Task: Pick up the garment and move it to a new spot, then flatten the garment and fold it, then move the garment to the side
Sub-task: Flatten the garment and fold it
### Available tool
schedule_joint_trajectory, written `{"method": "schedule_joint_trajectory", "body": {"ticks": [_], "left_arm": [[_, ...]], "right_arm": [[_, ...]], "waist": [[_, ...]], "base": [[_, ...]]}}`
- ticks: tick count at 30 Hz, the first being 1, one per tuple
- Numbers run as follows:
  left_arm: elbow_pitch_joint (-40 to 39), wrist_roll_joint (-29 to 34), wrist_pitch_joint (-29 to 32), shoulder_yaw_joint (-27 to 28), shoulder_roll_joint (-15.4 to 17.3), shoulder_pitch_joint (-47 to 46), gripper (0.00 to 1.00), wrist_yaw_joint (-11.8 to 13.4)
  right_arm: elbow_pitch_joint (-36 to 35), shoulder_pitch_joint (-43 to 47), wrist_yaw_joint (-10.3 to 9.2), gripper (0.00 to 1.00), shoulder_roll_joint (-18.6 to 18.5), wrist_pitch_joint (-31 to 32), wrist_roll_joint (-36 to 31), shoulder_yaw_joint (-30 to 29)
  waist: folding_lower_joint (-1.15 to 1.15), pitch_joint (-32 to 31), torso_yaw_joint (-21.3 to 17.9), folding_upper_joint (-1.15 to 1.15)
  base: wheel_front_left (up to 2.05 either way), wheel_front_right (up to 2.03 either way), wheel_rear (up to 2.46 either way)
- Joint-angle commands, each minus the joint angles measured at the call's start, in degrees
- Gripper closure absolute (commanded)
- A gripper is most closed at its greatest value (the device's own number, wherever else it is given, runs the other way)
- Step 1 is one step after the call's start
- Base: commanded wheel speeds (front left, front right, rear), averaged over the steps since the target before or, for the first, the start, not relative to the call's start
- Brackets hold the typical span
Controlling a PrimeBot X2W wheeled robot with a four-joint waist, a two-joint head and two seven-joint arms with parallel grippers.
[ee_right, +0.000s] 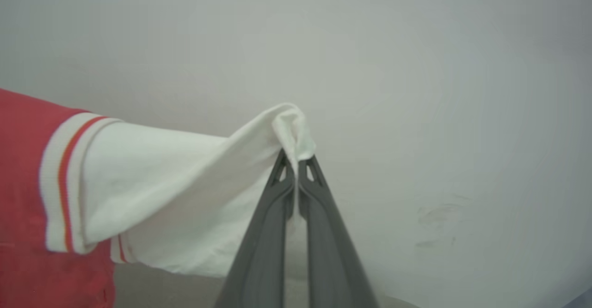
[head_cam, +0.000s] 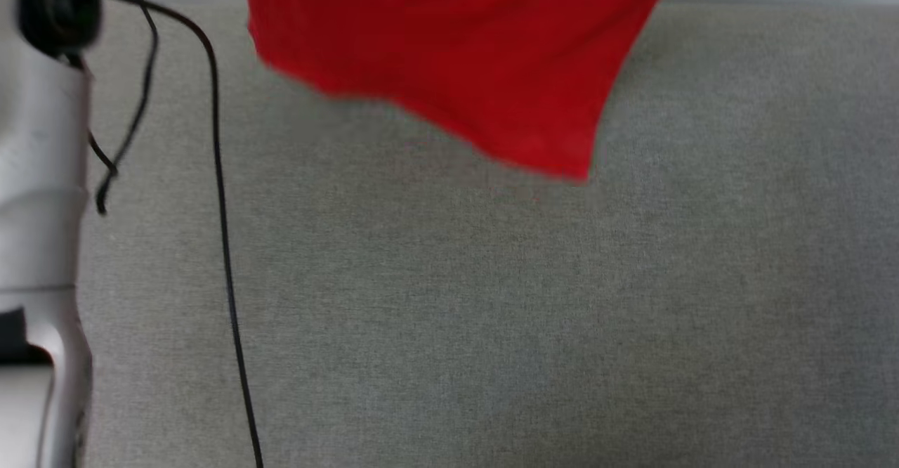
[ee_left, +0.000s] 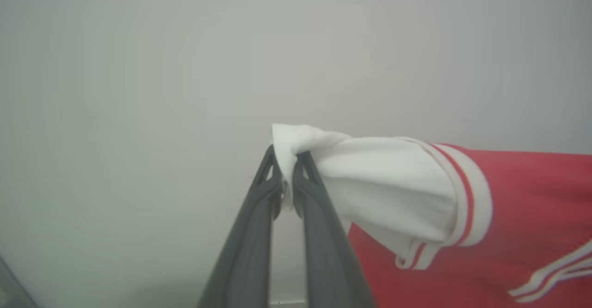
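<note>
The garment [head_cam: 456,53], a red jersey, hangs from the top of the head view above a grey fabric surface, its lower hem slanting down to the right. My left gripper [ee_left: 287,160] is shut on the edge of a white sleeve [ee_left: 379,183] with red-and-white trim; the red body [ee_left: 522,224] stretches away to the right. In the right wrist view, my right gripper [ee_right: 296,162] is shut on the other white sleeve [ee_right: 175,192], with the red body [ee_right: 23,183] at the left. Both sleeves are pulled taut against a pale wall.
A grey fabric surface [head_cam: 491,313] spreads below the hanging garment. My pale left forearm [head_cam: 38,229] stands along the left edge, with a black cable [head_cam: 223,243] trailing down beside it. A pale wall [ee_left: 138,90] lies behind both grippers.
</note>
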Motion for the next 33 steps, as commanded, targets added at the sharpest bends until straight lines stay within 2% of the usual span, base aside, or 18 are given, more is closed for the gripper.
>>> {"method": "schedule_joint_trajectory", "body": {"ticks": [1, 8, 15, 20, 27, 33], "left_arm": [[1.09, 0.57, -1.24, 0.20, 0.58, -2.47, 1.00, -0.22], [5.93, 1.09, -5.21, 1.04, 2.00, -12.65, 1.00, -0.86], [10.71, 0.57, -6.82, 0.75, 1.52, -16.08, 1.00, -1.81], [15.88, -0.61, -8.13, 0.67, 0.47, -14.66, 1.00, -3.05], [25.24, -3.17, -10.08, 0.76, -1.48, -11.20, 1.00, -5.02], [30.88, -6.09, -12.40, 1.29, -3.97, -6.95, 1.00, -6.26]], "right_arm": [[1.00, -3.00, -0.08, 1.00, -0.32, -1.10, -0.74, 0.16], [7.03, -16.97, -0.08, 1.00, 0.65, -5.83, -2.84, 2.24], [14.16, -23.14, -0.08, 1.00, 2.92, -9.45, -1.83, 6.37], [19.80, -22.83, -0.08, 1.00, 5.30, -12.49, 0.62, 8.97], [28.06, -18.23, -0.08, 1.00, 8.48, -16.41, 5.28, 13.01], [30.53, -11.74, -0.08, 1.00, 7.76, -19.46, 10.56, 16.60]], "waist": [[-0.01, 2.27, -1.24, 0.00], [-0.01, 7.21, -3.31, 0.00], [-0.01, 12.68, -4.37, 0.00], [-0.01, 15.77, -4.78, 0.00], [-0.01, 16.98, -4.72, 0.00], [-0.01, 15.99, -3.47, 0.00]], "base": [[0.00, 0.00, 0.00], [0.00, 0.00, 0.00], [0.00, 0.00, 0.00], [0.00, 0.00, 0.00], [0.00, 0.00, 0.00], [0.00, 0.00, 0.00]]}}
